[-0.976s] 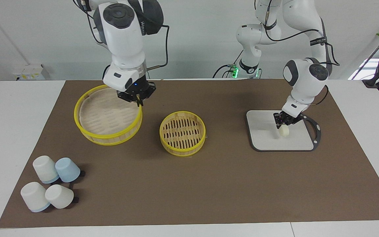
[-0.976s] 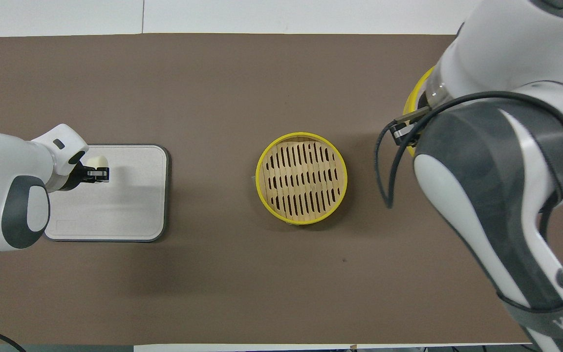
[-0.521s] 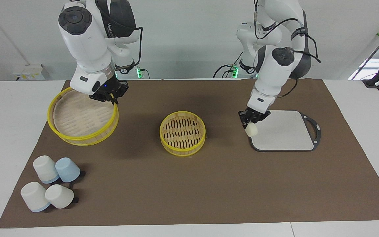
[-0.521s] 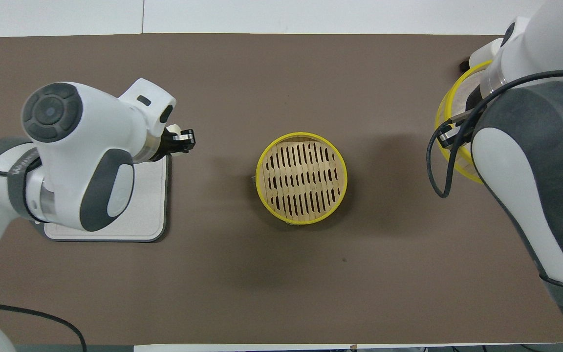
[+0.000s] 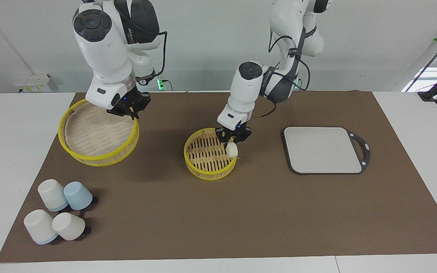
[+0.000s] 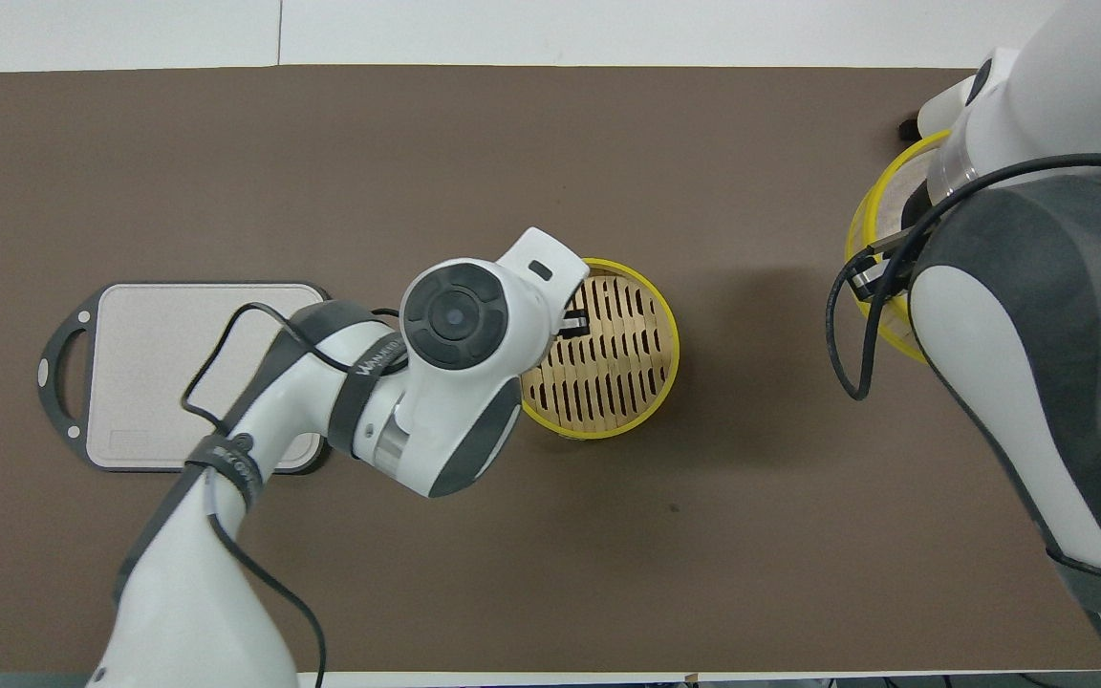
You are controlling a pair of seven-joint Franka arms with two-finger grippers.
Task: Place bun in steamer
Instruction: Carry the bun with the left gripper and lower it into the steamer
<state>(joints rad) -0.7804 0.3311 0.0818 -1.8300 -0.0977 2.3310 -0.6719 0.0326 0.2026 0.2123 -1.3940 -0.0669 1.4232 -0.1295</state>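
The bun (image 5: 233, 150) is a small cream-white lump held in my left gripper (image 5: 232, 144), which is shut on it. It hangs just over the steamer (image 5: 205, 152), at the rim toward the left arm's end. The steamer is a round yellow-rimmed slatted basket in the middle of the mat, also in the overhead view (image 6: 623, 361). There the left arm covers the bun. My right gripper (image 5: 128, 112) is shut on the rim of the steamer lid (image 5: 95, 133) and holds it tilted above the mat at the right arm's end. A slice of the lid (image 6: 874, 250) shows overhead.
A grey rectangular board (image 5: 323, 149) with a dark handle lies bare toward the left arm's end, also in the overhead view (image 6: 168, 373). Several white and blue cups (image 5: 57, 214) lie tipped at the mat's corner farthest from the robots, at the right arm's end.
My left gripper lifted the bun off the board and carried it across to the steamer's rim. My right gripper moved the lid toward the right arm's end and now holds it about still.
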